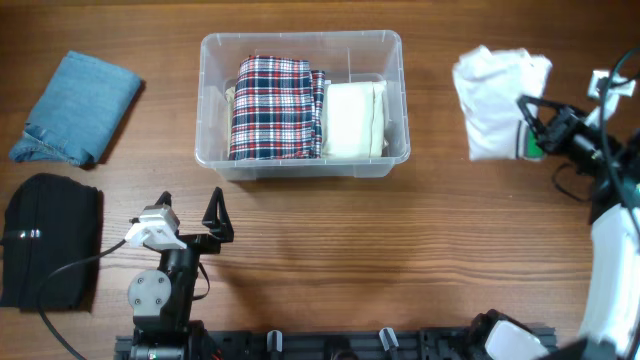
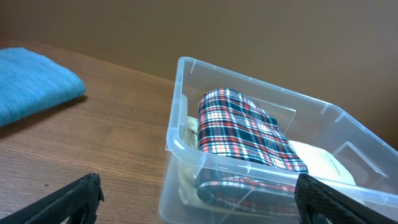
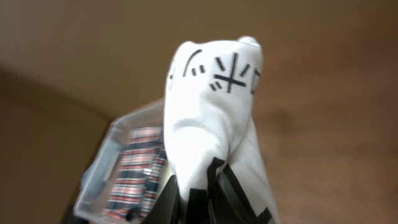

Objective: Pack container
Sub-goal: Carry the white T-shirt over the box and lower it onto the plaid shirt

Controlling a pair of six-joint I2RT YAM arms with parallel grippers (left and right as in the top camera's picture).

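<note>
The clear plastic container (image 1: pixel 301 42) stands at the table's middle back. It holds a folded plaid cloth (image 1: pixel 273 107) on the left and a folded cream cloth (image 1: pixel 353 119) on the right. It also shows in the left wrist view (image 2: pixel 186 146) and the right wrist view (image 3: pixel 99 171). My right gripper (image 1: pixel 530 122) is shut on a white cloth (image 1: pixel 495 90) with black markings (image 3: pixel 214 112) and holds it lifted, right of the container. My left gripper (image 1: pixel 190 222) is open and empty in front of the container's left corner.
A folded blue denim cloth (image 1: pixel 78 108) lies at the back left, also in the left wrist view (image 2: pixel 31 93). A folded black cloth (image 1: pixel 48 240) lies at the front left.
</note>
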